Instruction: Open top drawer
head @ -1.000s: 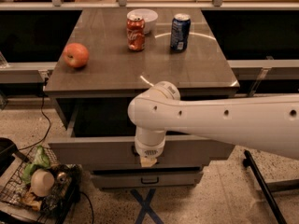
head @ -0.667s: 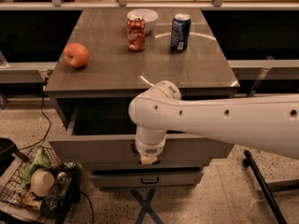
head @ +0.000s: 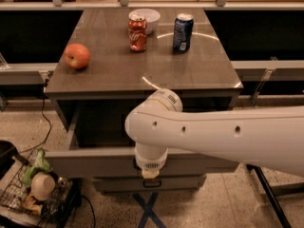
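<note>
The top drawer [head: 90, 161] is a wide grey drawer under the dark tabletop, pulled out toward me with its dark inside showing. Its handle is hidden behind my wrist. My gripper [head: 150, 172] hangs at the end of the white arm, pointing down at the centre of the drawer front, where the handle sits. A narrower grey drawer front [head: 175, 183] with a dark handle [head: 152, 184] shows just below it, shut.
On the tabletop [head: 114, 70] sit a red apple [head: 77, 56], a red can [head: 137, 33], a blue can [head: 183, 32] and a white bowl [head: 145, 19]. A wire basket [head: 40, 196] of clutter stands on the floor at left, with a black cable [head: 43, 127] beside it.
The drawer front and my gripper have come slightly further out toward me; the tabletop objects have not moved.
</note>
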Tool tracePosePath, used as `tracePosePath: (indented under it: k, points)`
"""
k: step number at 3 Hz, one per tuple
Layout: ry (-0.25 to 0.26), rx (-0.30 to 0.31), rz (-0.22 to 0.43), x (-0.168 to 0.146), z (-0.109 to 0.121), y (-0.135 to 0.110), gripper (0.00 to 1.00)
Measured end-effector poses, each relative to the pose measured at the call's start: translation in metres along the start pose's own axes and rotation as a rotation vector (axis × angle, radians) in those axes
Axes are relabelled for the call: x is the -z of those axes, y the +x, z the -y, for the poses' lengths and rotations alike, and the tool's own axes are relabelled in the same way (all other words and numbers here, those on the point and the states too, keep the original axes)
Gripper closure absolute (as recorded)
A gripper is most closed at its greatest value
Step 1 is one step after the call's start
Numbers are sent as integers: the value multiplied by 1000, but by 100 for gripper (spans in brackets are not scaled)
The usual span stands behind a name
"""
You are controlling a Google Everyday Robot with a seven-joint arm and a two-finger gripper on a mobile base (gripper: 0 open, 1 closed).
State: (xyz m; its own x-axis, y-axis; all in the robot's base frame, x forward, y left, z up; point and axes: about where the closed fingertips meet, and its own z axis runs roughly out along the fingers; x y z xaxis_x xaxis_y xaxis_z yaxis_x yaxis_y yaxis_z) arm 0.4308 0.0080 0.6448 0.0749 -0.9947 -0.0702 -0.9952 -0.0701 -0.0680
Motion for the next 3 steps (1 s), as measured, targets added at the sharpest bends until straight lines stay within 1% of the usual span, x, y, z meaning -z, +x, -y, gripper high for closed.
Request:
tracePosePath:
  k: [1,2,3]
  points:
    - [4,2,-2,2,-3,-1,100]
    - [62,24,-22,23,-25,-9,100]
    - [62,24,-22,21,-25,-9,100]
